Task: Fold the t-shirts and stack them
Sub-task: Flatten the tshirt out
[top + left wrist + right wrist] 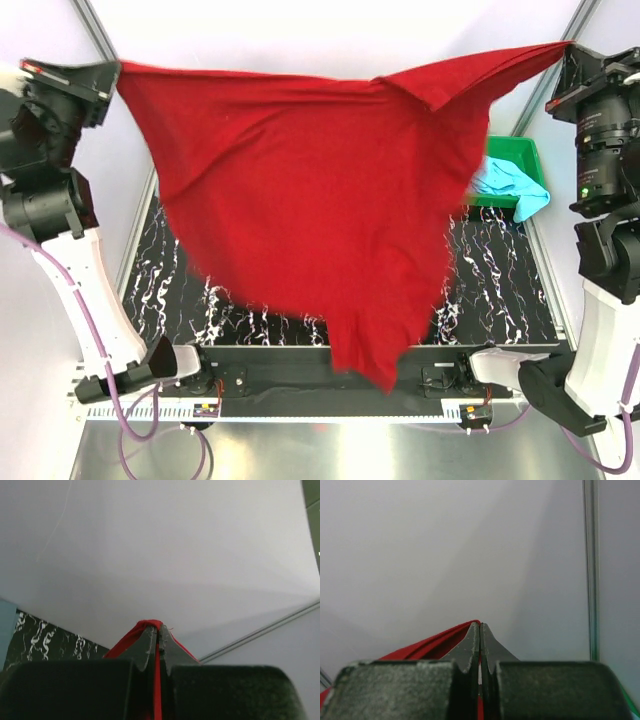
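A deep red t-shirt hangs spread in the air above the black marbled table, stretched between both raised arms. My left gripper is shut on its upper left corner, and red cloth shows pinched between the jaws in the left wrist view. At the upper right, my right gripper is shut on the other corner, with red cloth running off to the left of its jaws. The shirt's lowest point droops near the table's front edge. A light turquoise t-shirt lies in the green tray.
The green plastic tray stands at the table's far right, partly behind the hanging shirt. Metal frame posts rise at both back corners. The hanging cloth hides most of the table's middle.
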Robot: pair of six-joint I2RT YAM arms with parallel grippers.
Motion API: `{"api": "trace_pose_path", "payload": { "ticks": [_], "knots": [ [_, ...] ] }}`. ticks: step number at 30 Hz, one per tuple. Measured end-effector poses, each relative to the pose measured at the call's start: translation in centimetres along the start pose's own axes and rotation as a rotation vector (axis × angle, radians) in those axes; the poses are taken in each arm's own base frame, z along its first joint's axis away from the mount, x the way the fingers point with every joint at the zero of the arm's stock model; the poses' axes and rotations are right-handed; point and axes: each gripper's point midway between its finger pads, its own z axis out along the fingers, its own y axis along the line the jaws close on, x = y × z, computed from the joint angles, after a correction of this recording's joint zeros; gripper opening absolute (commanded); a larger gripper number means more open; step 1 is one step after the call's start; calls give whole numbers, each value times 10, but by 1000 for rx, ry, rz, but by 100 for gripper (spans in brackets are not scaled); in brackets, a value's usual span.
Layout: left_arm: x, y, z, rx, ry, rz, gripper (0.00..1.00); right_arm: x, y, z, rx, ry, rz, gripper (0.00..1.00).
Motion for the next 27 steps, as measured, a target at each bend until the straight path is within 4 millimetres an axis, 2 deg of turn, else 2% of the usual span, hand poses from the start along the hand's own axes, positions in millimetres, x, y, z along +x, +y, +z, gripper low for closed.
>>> {"api": "trace_pose_path", "payload": {
  "ticks": [1,5,10,15,23,27],
  "knots": [
    [-7,-8,-5,14,-22,17,0,1,0,0,-1,3,-1,0],
    [-19,-64,-34,159,-68,91,0,-11,-1,-7,-1,-22,9,0],
    [-28,-118,-76,298,-131,167,0,-42,-2,-23,-15,-91,39,0],
    [-35,-168,-118,433,-194,247,0,-74,-3,-52,-48,-166,87,0],
    [-32,-217,-186,554,-289,349,0,-142,-6,-111,-122,-349,183,0],
    [-33,-236,-210,606,-341,397,0,-171,-6,-128,-151,-434,216,0]
  ]
}}
